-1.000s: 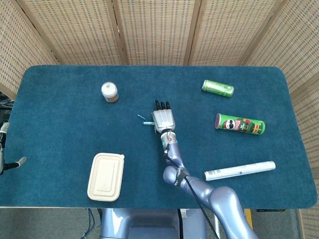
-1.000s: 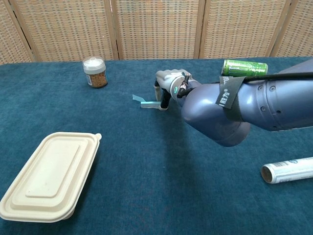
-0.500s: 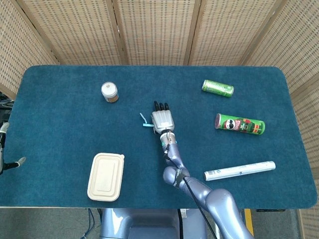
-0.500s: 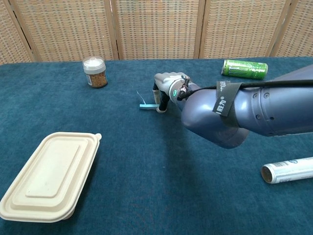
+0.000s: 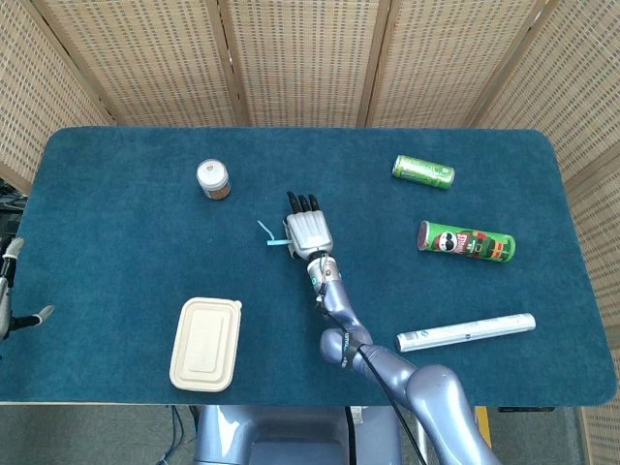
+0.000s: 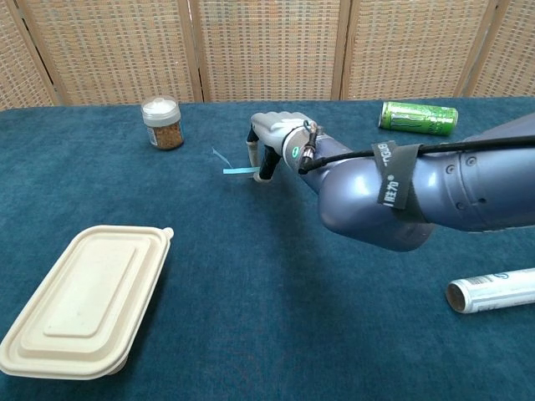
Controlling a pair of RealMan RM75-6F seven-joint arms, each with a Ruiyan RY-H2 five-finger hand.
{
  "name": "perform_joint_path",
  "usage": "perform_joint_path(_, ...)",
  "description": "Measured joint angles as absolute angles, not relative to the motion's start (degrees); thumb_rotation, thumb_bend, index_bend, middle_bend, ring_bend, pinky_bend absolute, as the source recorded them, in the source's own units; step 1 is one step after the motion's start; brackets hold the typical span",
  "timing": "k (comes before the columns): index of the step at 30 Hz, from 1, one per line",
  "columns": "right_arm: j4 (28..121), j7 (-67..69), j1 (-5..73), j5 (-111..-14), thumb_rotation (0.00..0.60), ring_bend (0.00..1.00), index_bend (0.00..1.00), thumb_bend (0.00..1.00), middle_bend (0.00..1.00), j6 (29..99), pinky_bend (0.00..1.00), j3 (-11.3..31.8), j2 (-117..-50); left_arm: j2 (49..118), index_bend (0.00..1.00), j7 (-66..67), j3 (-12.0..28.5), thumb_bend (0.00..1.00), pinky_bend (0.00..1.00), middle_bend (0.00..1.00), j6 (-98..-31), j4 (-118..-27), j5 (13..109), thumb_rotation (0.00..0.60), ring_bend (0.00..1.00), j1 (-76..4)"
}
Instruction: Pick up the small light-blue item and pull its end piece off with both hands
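Observation:
The small light-blue item (image 5: 274, 238) is a thin strip with a fine tail, low over the blue table near its middle. My right hand (image 5: 308, 231) is just to its right, back upward and fingers pointing away from me. In the chest view the strip (image 6: 241, 170) runs in between the fingertips of that hand (image 6: 272, 138), which seem to pinch its right end. My left hand (image 5: 8, 300) shows only in part at the far left edge of the head view, off the table; how its fingers lie is unclear.
A lidded spice jar (image 5: 213, 178) stands behind and left of the strip. A cream food box (image 5: 206, 344) lies front left. A green can (image 5: 423, 171), a green crisps tube (image 5: 466, 241) and a white tube (image 5: 465, 331) lie to the right.
My right hand has shifted left and slightly away from me, and the light-blue strip has moved left with it. The left hand has stayed put.

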State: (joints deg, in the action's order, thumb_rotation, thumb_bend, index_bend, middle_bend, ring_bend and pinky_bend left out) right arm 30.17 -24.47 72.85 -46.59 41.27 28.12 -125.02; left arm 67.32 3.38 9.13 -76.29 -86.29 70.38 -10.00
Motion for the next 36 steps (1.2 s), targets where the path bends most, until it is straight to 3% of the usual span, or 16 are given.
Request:
perform_joint_path(2, 33.1, -23.8, 71.8, -48.0, 0.600, 0.00, 0.62, 0.49, 0.00, 42.4, 0.00, 27.5, -123.6, 67.2, 0.00, 3.4, 9.2, 0.06, 0.00, 0.01, -76.4, -86.2, 71.3, 0.600, 0.01, -10.4)
perform_joint_path(4, 36.2, -23.4, 70.6, -49.2, 0.600, 0.00, 0.62, 0.49, 0.00, 43.5, 0.00, 26.8, -122.1, 67.1, 0.00, 3.6, 9.3, 0.06, 0.03, 0.09, -76.5, -86.1, 72.2, 0.600, 0.07, -11.0)
perform_joint_path(7, 41.5, -23.6, 68.8, -50.6, 0.600, 0.00, 0.62, 0.49, 0.00, 45.3, 0.00, 25.8, -119.5, 66.8, 0.00, 4.2, 9.9, 0.05, 0.17, 0.29, -76.3, -85.4, 74.1, 0.600, 0.28, -12.8)
perform_joint_path(10, 47.9, -25.0, 66.6, -51.4, 0.600, 0.00, 0.62, 0.49, 0.00, 47.3, 0.00, 24.7, -116.5, 66.7, 0.03, 4.3, 10.7, 0.05, 0.33, 0.42, -75.0, -83.5, 77.7, 0.600, 0.42, -16.5)
perform_joint_path(16, 59.7, -30.6, 62.9, -50.8, 0.600, 0.00, 0.62, 0.49, 0.00, 51.0, 0.00, 22.9, -110.7, 67.8, 0.18, 4.5, 11.5, 0.04, 0.56, 0.58, -72.8, -78.7, 86.1, 0.600, 0.58, -24.4)
perform_joint_path(20, 64.5, -33.3, 61.4, -49.9, 0.600, 0.00, 0.62, 0.49, 0.00, 52.8, 0.00, 22.1, -108.2, 70.1, 0.25, 5.1, 11.7, 0.07, 0.61, 0.63, -70.6, -74.9, 89.6, 0.600, 0.62, -29.4)
perform_joint_path(28, 70.4, -35.4, 60.1, -48.9, 0.600, 0.00, 0.62, 0.49, 0.00, 54.6, 0.00, 20.8, -105.5, 74.6, 0.37, 10.5, 11.6, 0.17, 0.62, 0.64, -65.3, -72.3, 91.0, 0.600, 0.63, -36.4)
perform_joint_path(36, 72.3, -34.5, 59.6, -50.7, 0.600, 0.00, 0.62, 0.50, 0.00, 54.7, 0.00, 19.2, -104.6, 78.4, 0.43, 11.0, 11.2, 0.19, 0.63, 0.67, -62.2, -70.8, 91.4, 0.600, 0.65, -40.9)
